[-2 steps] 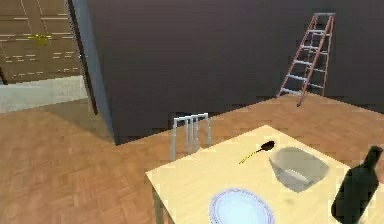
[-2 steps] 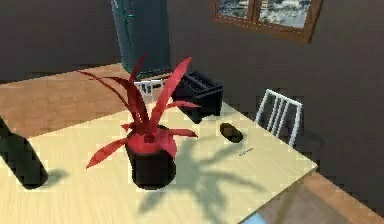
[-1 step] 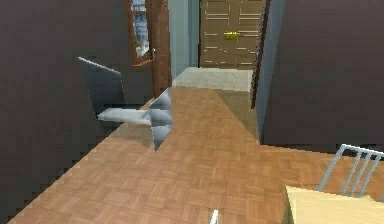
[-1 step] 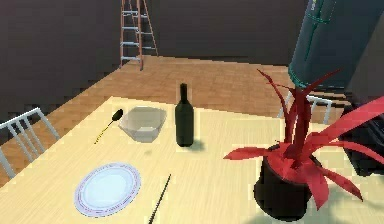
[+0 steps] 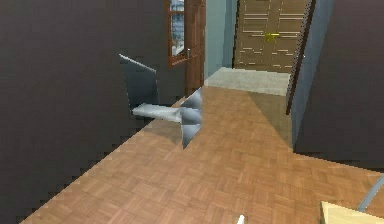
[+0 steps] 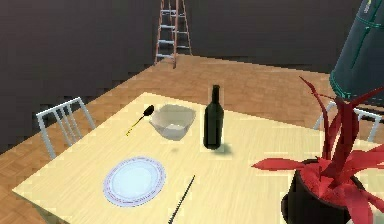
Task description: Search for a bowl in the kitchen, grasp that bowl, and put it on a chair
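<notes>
The gripper's state cannot be told from these pictures.

Forward view: a wood-block floor [image 5: 240,150] runs from 6 o'clock up to an open wooden door [image 5: 188,35] at 12 o'clock, with a closed double door [image 5: 270,35] beyond it. A grey angular piece of furniture [image 5: 165,105] stands at centre, against a dark wall [image 5: 60,90] at 9 o'clock. A pale table corner [image 5: 350,212] shows at 5 o'clock.

Arm side view: the cream bowl [image 6: 172,122] stands on the pale table [image 6: 85,165] near centre. A spoon [image 6: 138,118] lies at its 9 o'clock, a dark bottle [image 6: 213,118] stands upright just beside it at 3 o'clock, and a plate [image 6: 134,181] lies at 7 o'clock. A red plant [image 6: 325,165] stands at 4 o'clock. A white chair [image 6: 65,120] stands at the table's 9 o'clock edge. Open floor leads to a ladder [image 6: 172,32] at 12 o'clock.
</notes>
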{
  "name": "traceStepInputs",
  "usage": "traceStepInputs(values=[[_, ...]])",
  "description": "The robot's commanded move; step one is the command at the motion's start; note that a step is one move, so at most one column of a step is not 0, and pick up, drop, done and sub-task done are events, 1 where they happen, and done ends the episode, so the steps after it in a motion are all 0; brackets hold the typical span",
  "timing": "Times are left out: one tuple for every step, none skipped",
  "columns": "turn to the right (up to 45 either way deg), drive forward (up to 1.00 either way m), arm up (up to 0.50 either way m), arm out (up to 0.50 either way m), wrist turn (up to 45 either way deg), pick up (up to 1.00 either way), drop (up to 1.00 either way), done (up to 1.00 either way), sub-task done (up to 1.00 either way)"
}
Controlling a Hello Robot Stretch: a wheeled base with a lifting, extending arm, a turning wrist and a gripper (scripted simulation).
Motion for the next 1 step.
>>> traceStepInputs(values=[[0.0, 0.00, 0.50, 0.00, 0.0, 0.00, 0.00, 0.00, 0.00]])
